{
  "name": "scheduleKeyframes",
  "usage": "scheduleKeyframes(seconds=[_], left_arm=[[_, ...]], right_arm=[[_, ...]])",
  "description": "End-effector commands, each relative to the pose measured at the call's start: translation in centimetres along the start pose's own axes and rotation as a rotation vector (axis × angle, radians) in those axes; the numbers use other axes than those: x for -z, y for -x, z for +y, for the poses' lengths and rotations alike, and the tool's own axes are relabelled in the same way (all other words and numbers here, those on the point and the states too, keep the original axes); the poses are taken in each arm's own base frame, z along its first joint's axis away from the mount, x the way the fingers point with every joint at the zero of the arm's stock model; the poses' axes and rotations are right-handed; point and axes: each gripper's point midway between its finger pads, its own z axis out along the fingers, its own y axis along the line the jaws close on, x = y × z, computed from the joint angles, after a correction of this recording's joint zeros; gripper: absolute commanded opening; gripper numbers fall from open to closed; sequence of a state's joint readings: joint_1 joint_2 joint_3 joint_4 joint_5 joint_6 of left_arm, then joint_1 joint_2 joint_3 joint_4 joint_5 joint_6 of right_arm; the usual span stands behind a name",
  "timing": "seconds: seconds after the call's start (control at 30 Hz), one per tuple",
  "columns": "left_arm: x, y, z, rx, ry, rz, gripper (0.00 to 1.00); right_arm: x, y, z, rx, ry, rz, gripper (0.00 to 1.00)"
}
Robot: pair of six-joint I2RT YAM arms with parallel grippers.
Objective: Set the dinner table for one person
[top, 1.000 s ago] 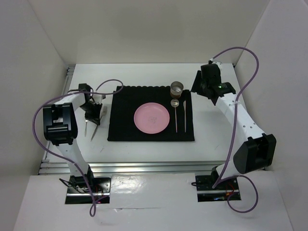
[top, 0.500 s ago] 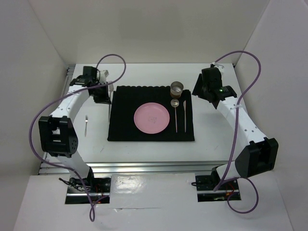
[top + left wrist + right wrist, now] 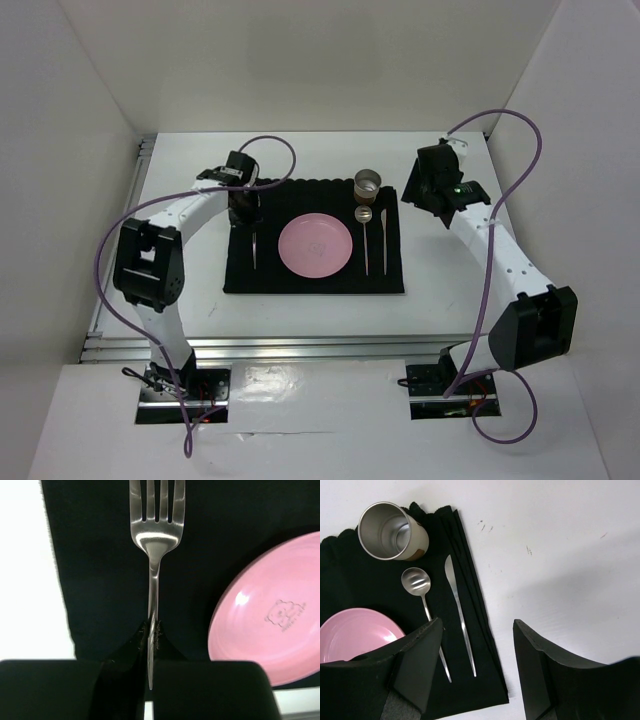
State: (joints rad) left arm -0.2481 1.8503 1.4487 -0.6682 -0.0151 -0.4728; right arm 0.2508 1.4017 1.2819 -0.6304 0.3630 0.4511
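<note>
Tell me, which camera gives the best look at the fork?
The left wrist view: the fork fills the frame, tines clear, its handle pinched in the left gripper. The top external view shows only a thin silver sliver left of the pink plate. The right wrist view does not show it.

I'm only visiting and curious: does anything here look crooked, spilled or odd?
Nothing stands out. The pink plate sits centred on the placemat, the spoon and knife lie parallel to its right, the cup stands upright beyond them, and the left claw holds the fork straight on the plate's left.
</note>
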Motion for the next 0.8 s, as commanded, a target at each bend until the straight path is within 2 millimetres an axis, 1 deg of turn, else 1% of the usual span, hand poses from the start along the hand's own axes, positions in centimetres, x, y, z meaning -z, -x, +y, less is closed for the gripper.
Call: scheduleKeyframes(seconds=[0.0,0.03,0.1,0.13,0.17,0.2,0.27,0.3,0.37,0.43,0.47,0.53,0.6,0.63,0.67,0.7,0.73,0.77], left_arm=[[-1.5,0.6,-0.1,0.016,0.064,-0.027,0.0],[-1.9,0.4,-0.1,0.027,0.069,-0.016,0.0],[-2.9,-0.5,-0.3,0.009,0.069,0.016,0.0],[-3.5,-0.5,-0.4,-0.003,0.09,0.016,0.0],[-3.8,-0.6,-0.1,-0.004,0.106,0.019,0.0],[-3.7,-0.1,-0.1,0.006,0.111,0.004,0.0],[-4.5,-0.4,0.4,0.013,0.141,0.016,0.0],[-4.5,-0.4,0.4,0.013,0.142,0.016,0.0],[-4.5,0.2,0.1,0.014,0.131,-0.006,0.0],[-4.6,0.7,-0.5,-0.004,0.115,-0.03,0.0],[-4.6,1.2,-0.4,-0.004,0.122,-0.049,0.0],[-4.6,1.0,-0.8,-0.024,0.119,-0.048,0.0],[-5.0,0.8,-0.7,-0.025,0.123,-0.039,0.0],[-5.3,0.5,-0.7,-0.025,0.117,-0.027,0.0],[-5.5,0.7,-0.9,-0.025,0.117,-0.028,0.0],[-5.5,0.5,-0.8,-0.026,0.121,-0.018,0.0],[-5.8,0.5,-1.0,-0.026,0.114,-0.012,0.0],[-6.0,0.3,-1.1,-0.027,0.109,0.003,0.0]], right_arm=[[-0.3,0.5,-0.7,0.009,-0.043,-0.031,0.66],[-0.3,0.7,-0.6,0.014,-0.039,-0.04,0.66],[-0.6,0.5,-0.6,0.018,-0.043,-0.032,0.68],[-1.1,0.1,-0.6,0.022,-0.047,-0.024,0.68],[-1.1,0.1,-0.6,0.022,-0.047,-0.023,0.68],[-1.1,0.1,-0.6,0.022,-0.047,-0.023,0.68],[-1.5,-0.2,-0.8,0.035,-0.059,-0.02,0.68],[-1.5,-0.2,-0.8,0.035,-0.059,-0.02,0.69],[-1.8,-0.6,-0.9,0.044,-0.059,-0.02,0.69],[-1.9,-0.5,-1.1,0.053,-0.068,-0.023,0.69],[-1.9,-0.5,-1.2,0.053,-0.076,-0.028,0.7],[-1.9,-0.4,-1.3,0.053,-0.084,-0.032,0.7],[-2.0,-0.7,-1.5,0.057,-0.088,-0.024,0.7],[-2.0,-0.7,-1.5,0.066,-0.088,-0.024,0.7],[-2.0,-0.5,-1.4,0.063,-0.084,-0.031,0.7],[-2.0,-0.5,-1.4,0.063,-0.084,-0.031,0.7],[-2.0,-0.5,-1.4,0.063,-0.084,-0.031,0.71],[-2.3,-0.8,-1.4,0.066,-0.088,-0.024,0.71]])
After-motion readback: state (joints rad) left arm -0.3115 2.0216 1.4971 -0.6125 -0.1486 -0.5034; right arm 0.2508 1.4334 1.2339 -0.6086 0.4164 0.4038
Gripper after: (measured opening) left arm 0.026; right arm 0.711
